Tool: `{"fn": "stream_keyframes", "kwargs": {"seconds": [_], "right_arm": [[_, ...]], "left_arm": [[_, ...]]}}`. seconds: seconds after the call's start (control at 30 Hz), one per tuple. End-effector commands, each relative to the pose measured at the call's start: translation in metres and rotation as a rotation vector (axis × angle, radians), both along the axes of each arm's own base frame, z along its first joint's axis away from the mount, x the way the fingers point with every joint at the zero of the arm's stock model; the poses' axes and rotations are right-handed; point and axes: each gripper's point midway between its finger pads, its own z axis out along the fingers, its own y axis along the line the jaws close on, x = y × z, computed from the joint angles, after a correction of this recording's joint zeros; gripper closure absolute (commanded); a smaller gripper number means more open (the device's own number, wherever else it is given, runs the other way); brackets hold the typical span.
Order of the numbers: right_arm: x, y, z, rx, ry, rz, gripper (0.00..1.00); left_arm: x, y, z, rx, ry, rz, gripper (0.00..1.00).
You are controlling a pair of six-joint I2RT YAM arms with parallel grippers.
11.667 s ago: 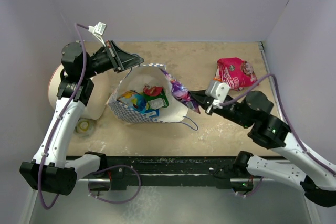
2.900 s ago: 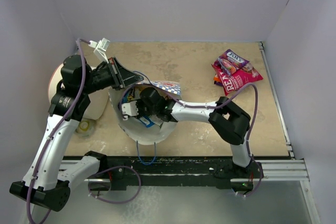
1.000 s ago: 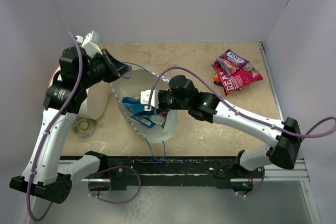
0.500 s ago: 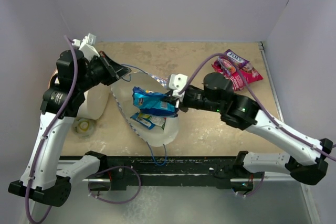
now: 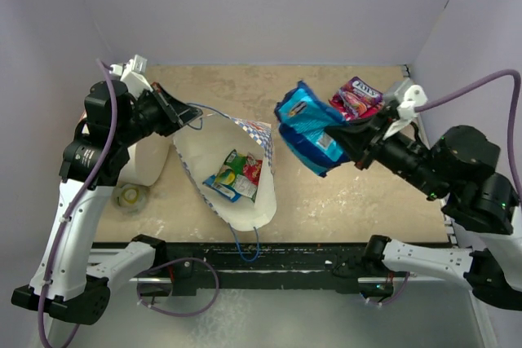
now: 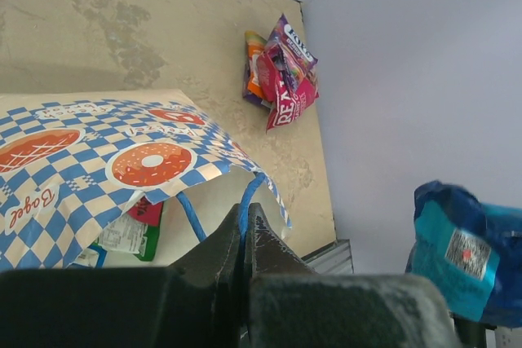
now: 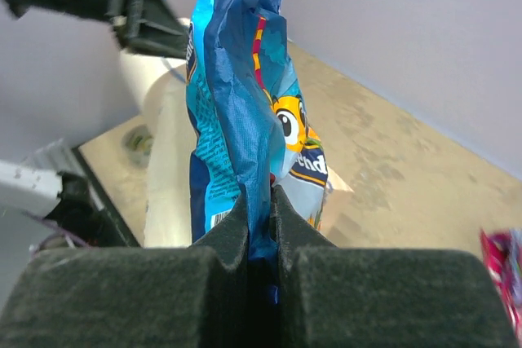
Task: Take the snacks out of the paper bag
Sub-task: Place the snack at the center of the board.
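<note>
My right tool [image 5: 346,139] is clamping fully down on one edge of a blue snack packet [image 5: 308,126]. The packet is a crinkled, glossy foil pouch with a cartoon face printed on it. I am holding it in the air, clear of the surface [image 5: 245,87] and to the right of the paper bag [image 5: 245,211].

My left tool [image 5: 184,112] is pinching shut on the bag's thin blue cord handle [image 6: 191,216], lifting that side of the mouth.

The bag is lying open near the middle of the surface. It is looking cone-shaped from above, matte cream inside, and blue-and-white checkered with orange doughnut prints outside.

A few small glossy packets [image 5: 235,175], green, red and blue, are lying flat inside it. More foil packets [image 5: 357,97], magenta and purple, are lying heaped near the far right corner.

A white cylinder [image 5: 148,160] is standing just beside the bag on its left.
</note>
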Motion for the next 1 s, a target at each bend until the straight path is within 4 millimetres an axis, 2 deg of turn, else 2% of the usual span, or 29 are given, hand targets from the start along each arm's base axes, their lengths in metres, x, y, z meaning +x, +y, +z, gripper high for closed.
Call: {"fn": "stream_keyframes", "kwargs": {"seconds": [0.0, 0.1, 0.23, 0.4, 0.57, 0.67, 0.73, 0.83, 0.97], "right_arm": [[0.024, -0.057, 0.026, 0.213, 0.088, -0.332, 1.00], [0.044, -0.081, -0.004, 0.160, 0.145, -0.552, 1.00], [0.065, -0.102, -0.045, 0.021, 0.180, -0.802, 1.00], [0.086, -0.102, -0.103, -0.184, 0.179, -0.978, 1.00], [0.115, -0.088, -0.190, -0.311, 0.339, -0.997, 1.00], [0.124, -0.089, -0.235, -0.319, 0.452, -1.038, 1.00], [0.123, -0.103, -0.256, -0.329, 0.491, -1.122, 1.00], [0.115, -0.139, -0.278, -0.261, 0.551, -1.294, 1.00], [0.111, -0.182, -0.296, -0.193, 0.628, -1.407, 1.00]], "left_arm": [[-0.003, 0.003, 0.018, -0.008, -0.058, 0.005, 1.00], [-0.004, 0.004, 0.019, 0.003, -0.057, 0.003, 1.00], [-0.006, 0.005, 0.020, 0.019, -0.054, -0.004, 1.00], [-0.007, 0.001, 0.022, 0.020, -0.057, -0.028, 1.00], [-0.009, -0.001, 0.019, 0.016, -0.044, -0.049, 1.00], [-0.009, -0.002, 0.018, 0.014, -0.040, -0.049, 1.00], [-0.008, -0.002, 0.017, 0.014, -0.039, -0.051, 1.00], [-0.006, -0.003, 0.017, 0.013, -0.038, -0.054, 1.00], [-0.004, -0.004, 0.018, 0.013, -0.040, -0.056, 1.00]]}}
